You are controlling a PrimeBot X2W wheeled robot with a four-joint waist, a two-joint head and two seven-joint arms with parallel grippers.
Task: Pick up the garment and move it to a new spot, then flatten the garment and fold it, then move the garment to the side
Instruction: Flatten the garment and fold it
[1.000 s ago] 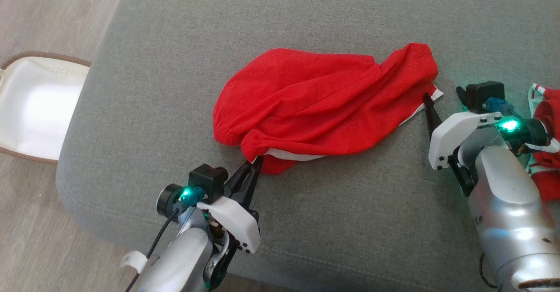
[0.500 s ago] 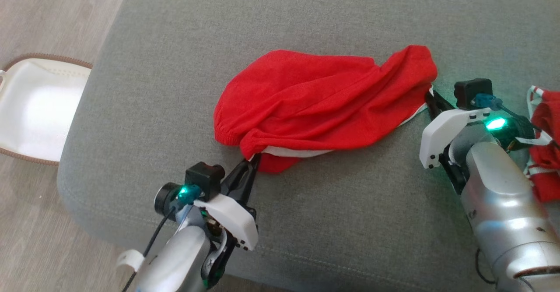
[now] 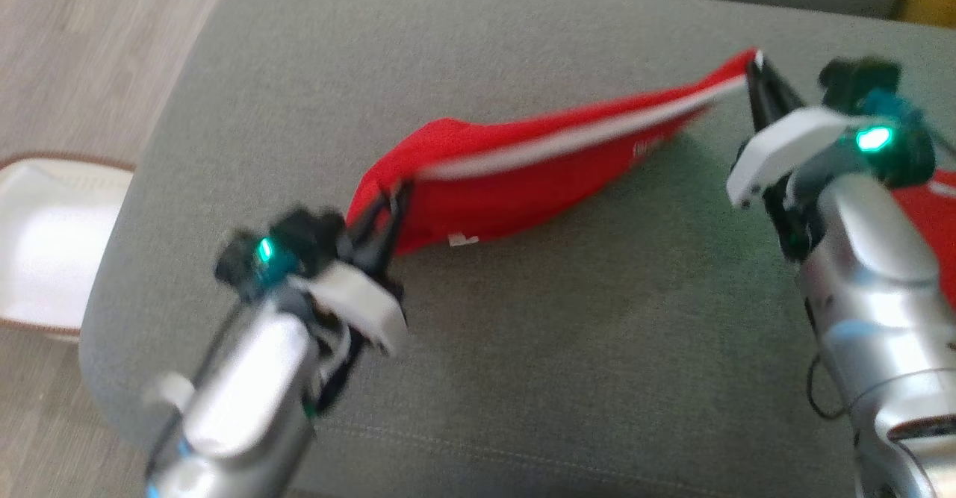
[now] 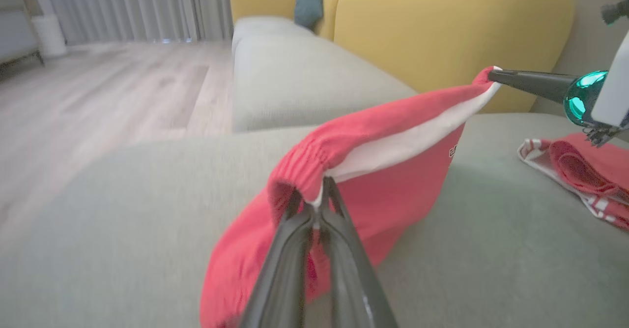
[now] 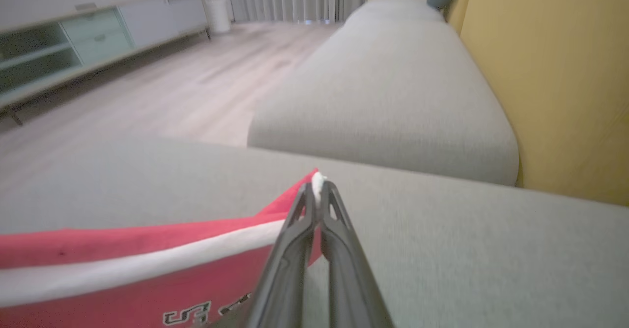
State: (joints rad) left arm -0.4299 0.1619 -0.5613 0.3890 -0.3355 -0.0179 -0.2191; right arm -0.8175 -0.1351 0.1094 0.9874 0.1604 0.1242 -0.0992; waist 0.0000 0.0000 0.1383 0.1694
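Grey sofa seat point(image 3: 538, 349) takes up most of our head view, with wood floor point(image 3: 82, 42) off its left edge and a yellow backrest point(image 4: 442, 23) behind it. The head view is motion-blurred, so we take fine detail from the wrist views.

Red garment point(image 3: 515, 192) is over the middle of the seat, stretched between our two hands. In the head view it runs from lower left to upper right. The top edge is taut with a white band along it, and the body hangs below. The right end is clearly off the cushion, with shadow under it. The lower left part sags toward the seat; we can't tell if it touches.

Left hand point(image 3: 390, 198) is closed on the gathered elastic edge at the garment's left end, cloth pinched between both fingertips. Right hand point(image 3: 754, 71) is closed on the opposite corner, a bit of white fabric poking past the tips.

Second red piece point(image 4: 580, 170), white trim, lies folded on the seat beyond our right arm, apart from the held garment. White tray point(image 3: 45, 259) with a brown rim sits on the floor left of the sofa. Small dark print point(image 5: 196, 313) on the garment near the right hand is unreadable.
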